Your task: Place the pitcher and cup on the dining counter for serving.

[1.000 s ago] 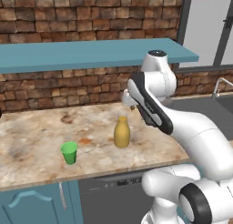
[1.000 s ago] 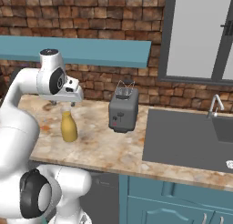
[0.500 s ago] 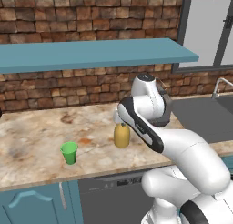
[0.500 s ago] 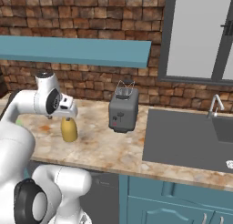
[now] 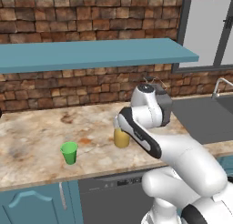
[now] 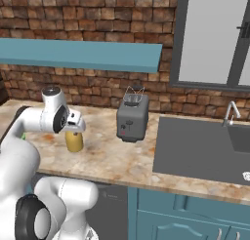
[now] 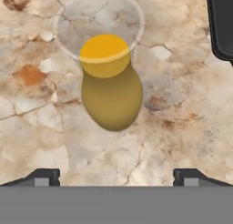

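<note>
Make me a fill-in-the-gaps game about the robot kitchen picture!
1. The small cup on the counter is coloured ____.
2. The gripper is just in front of the yellow ____.
3. The gripper's jaws are wide ____.
4. The grey toaster stands between the pitcher and the ____.

Missing words: green; pitcher; open; sink

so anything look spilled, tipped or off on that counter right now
Nothing stands out. The pitcher stands upright on the marbled counter, with no liquid around its base in the hand view. The cup is upright too, apart to its left. The gripper hangs just in front of the pitcher, fingers open, touching nothing. The toaster sits squarely.
</note>
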Motion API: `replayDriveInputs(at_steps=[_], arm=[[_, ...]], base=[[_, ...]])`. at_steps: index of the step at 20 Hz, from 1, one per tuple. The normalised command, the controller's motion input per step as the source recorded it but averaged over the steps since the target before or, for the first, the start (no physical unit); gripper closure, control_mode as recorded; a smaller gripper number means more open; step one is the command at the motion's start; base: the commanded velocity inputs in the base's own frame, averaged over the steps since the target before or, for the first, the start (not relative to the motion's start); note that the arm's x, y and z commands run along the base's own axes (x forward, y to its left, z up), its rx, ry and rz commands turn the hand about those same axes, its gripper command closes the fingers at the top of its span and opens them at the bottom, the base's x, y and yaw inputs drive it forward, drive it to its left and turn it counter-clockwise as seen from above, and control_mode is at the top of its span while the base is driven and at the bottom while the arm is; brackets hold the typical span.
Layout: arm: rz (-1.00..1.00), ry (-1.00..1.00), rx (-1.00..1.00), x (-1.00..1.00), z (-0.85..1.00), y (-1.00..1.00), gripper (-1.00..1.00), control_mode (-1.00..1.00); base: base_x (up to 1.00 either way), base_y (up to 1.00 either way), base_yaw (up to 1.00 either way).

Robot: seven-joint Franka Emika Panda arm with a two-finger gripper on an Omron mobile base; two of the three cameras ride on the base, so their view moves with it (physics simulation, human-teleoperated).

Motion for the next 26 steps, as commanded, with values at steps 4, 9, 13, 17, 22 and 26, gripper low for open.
replayDriveInputs(at_steps=[4, 9, 13, 17, 22, 26], arm=[[0.0, 0.0, 0.0, 0.21, -0.1, 0.02, -1.0, -1.0], [0.0, -0.02, 0.0, 0.24, -0.06, 0.14, -1.0, -1.0], [0.0, -0.04, 0.0, 0.24, -0.11, 0.27, -1.0, -1.0], [0.0, -0.05, 0.0, 0.31, -0.13, 0.21, -1.0, -1.0], [0.0, -0.08, 0.0, 0.24, -0.21, 0.01, -1.0, -1.0], [0.0, -0.05, 0.0, 0.05, -0.19, -0.01, -1.0, -1.0]], base=[[0.0, 0.0, 0.0], [0.0, 0.0, 0.0], [0.0, 0.0, 0.0], [0.0, 0.0, 0.0], [0.0, 0.0, 0.0], [0.0, 0.0, 0.0]])
